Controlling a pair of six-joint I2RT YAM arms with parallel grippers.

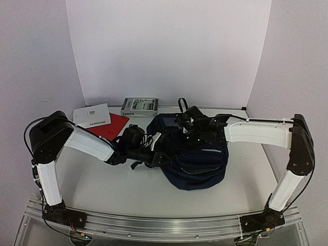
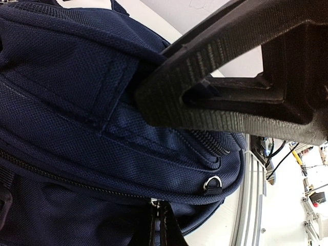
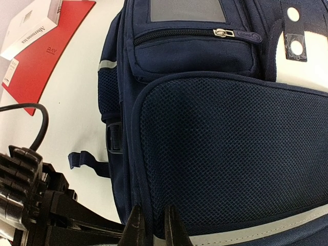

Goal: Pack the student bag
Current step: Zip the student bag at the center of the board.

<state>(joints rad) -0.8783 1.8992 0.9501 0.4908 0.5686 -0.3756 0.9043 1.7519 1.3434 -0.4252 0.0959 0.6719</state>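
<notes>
- Student bag: flat at mid desk, between both arms; pocket zips in view closed.
- Left hand: closed, tips at the metal zip pull on the bag; real pinch not confirmable.
- Right hand: fingertips nearly together at the mesh pocket edge; hold unclear.
- Red folder, white booklet, box: left of the bag, toward the back, not packed.
- Risk: zip pull slipping from closed tips on a pull; or whole bag dragging instead of opening, shoving the folder.
</notes>
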